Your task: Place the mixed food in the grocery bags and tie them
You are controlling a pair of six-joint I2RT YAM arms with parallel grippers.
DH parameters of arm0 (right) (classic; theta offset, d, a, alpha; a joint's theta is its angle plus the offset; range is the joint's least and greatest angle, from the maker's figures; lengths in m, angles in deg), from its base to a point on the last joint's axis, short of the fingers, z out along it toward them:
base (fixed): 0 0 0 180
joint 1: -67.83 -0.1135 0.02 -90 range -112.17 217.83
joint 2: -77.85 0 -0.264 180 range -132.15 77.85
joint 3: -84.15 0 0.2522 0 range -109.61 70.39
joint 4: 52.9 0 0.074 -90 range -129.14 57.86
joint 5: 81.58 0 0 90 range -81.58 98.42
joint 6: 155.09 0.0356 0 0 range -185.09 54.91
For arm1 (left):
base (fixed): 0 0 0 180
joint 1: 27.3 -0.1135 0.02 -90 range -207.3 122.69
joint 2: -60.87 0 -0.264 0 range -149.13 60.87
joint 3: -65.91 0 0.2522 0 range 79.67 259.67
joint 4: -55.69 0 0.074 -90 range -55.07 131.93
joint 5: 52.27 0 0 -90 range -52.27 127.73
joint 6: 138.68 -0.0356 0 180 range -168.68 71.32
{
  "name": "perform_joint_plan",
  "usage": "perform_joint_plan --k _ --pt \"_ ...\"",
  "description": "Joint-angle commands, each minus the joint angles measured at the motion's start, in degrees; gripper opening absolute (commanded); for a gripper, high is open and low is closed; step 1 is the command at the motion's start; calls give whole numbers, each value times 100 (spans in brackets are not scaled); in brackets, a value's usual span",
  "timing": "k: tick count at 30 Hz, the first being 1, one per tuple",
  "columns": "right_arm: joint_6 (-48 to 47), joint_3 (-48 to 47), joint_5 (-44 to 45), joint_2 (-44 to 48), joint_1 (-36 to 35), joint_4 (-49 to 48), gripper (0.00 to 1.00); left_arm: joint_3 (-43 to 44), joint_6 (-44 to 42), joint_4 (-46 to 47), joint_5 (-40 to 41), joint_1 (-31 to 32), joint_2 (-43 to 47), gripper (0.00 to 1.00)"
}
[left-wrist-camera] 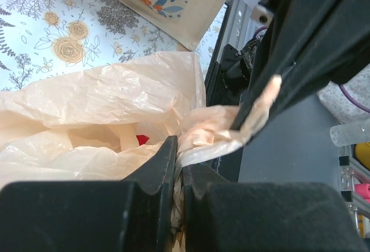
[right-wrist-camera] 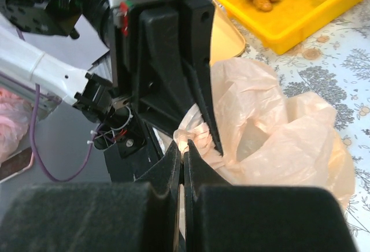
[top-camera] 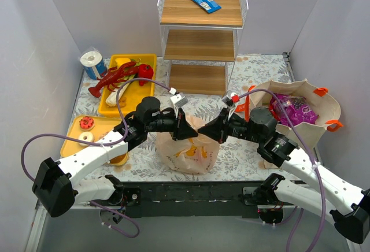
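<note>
Top external view: the left end effector point(top-camera: 186, 130) is clamped on one twisted handle of the peach bag point(top-camera: 188, 155), which sits just beneath both tips. Close beside it, the right end effector point(top-camera: 208, 133) pinches the other handle. Tying looks underway. Off to its right, the beige tote point(top-camera: 326, 104) holds a purple packet point(top-camera: 296, 112) but is untied. The fingers hide whether any knot exists.

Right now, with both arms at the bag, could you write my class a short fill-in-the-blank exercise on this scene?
The left arm's fingers and the right arm's fingers are both ____ on the peach plastic bag.
The purple snack packet lies ____ the beige tote.
The blue packet lies on the ____ shelf of the wire rack.
Missing words: shut; inside; top.
</note>
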Motion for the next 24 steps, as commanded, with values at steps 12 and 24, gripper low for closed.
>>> perform_joint_plan --k 12,24 --pt "62 1170 831 460 -807 -607 1 -138 -92 -404 -472 -172 186 31" --pt "-17 1188 717 214 -851 -791 1 -165 145 -167 -1210 -172 -43 38"
